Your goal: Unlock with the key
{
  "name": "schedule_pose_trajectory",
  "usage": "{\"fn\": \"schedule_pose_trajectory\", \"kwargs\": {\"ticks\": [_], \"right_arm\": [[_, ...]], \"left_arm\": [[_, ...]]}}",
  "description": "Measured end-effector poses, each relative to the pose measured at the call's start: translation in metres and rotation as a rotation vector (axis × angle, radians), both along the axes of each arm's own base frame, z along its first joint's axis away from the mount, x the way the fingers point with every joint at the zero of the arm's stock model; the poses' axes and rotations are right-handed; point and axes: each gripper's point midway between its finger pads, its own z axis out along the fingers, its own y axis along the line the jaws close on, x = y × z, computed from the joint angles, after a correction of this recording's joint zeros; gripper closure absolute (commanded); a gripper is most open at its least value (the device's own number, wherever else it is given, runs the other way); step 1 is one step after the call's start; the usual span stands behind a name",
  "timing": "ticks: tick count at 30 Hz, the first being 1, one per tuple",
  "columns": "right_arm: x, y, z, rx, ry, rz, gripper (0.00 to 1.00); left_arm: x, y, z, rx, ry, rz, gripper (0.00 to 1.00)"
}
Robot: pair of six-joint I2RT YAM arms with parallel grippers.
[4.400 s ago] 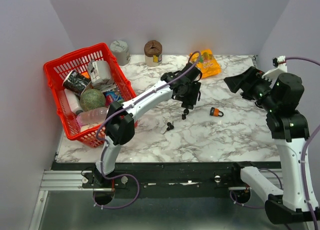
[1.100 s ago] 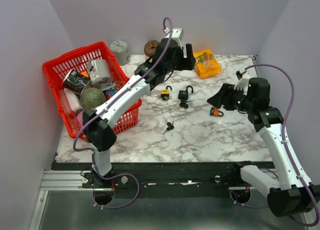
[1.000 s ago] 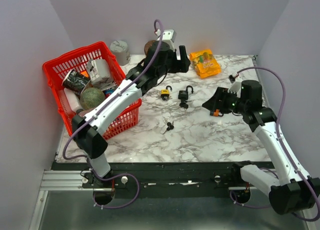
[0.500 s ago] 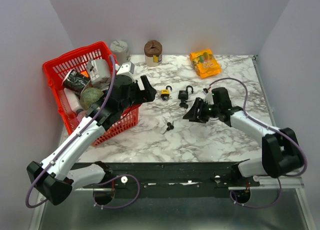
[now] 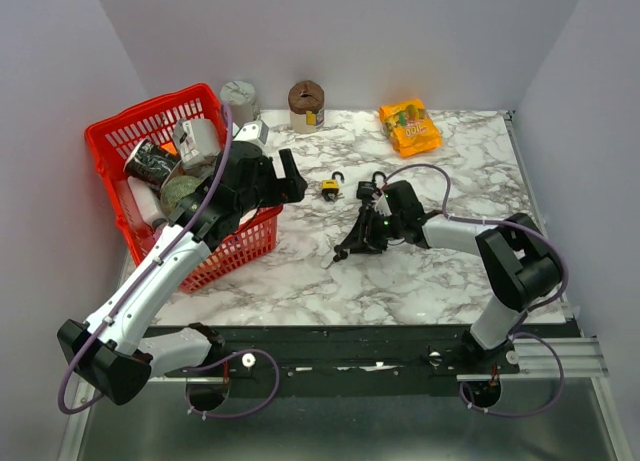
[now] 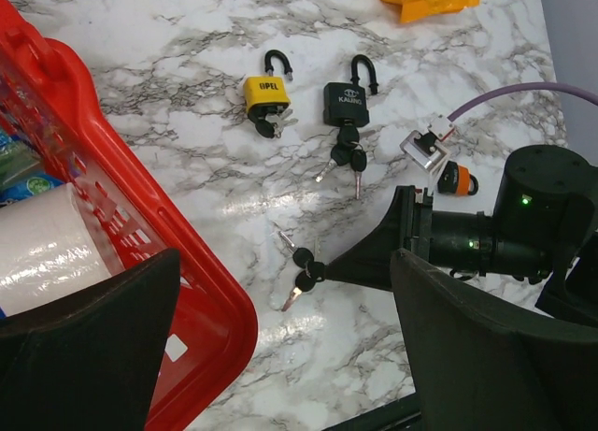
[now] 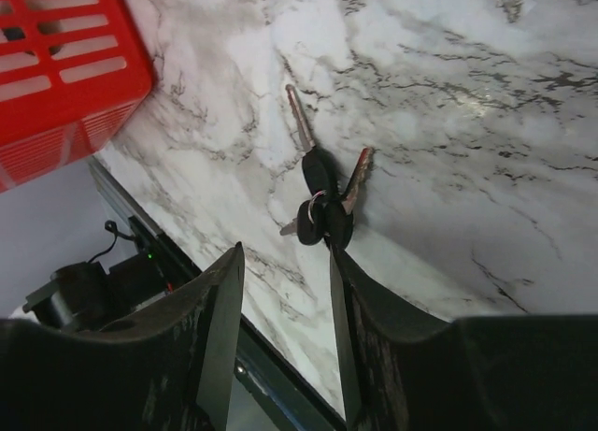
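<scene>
Keys (image 7: 322, 205) lie just beyond right tool (image 7: 285, 255).

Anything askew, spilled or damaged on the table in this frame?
Nothing spilled or broken. The yellow padlock and black padlock lie flat, shackles open, keys in them. A loose key bunch lies apart from them, just ahead of the closing right gripper.

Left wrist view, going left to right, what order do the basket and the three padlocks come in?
basket → yellow padlock → black padlock → orange padlock
</scene>
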Motion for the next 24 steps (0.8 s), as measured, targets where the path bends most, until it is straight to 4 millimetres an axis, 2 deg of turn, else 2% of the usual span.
{"fn": "schedule_pose_trajectory", "kwargs": {"ticks": [14,24], "right_arm": [[-0.003,-0.007,-0.025,-0.047,0.07,-0.056,0.55],[0.001,0.001,-0.028,-0.022,0.07,-0.049,0.62]], "left_arm": [[-0.001,0.007,-0.003,-0.008,0.015,0.002,0.01],[0.0,0.009,-0.004,-0.01,0.017,0.006,0.01]]}}
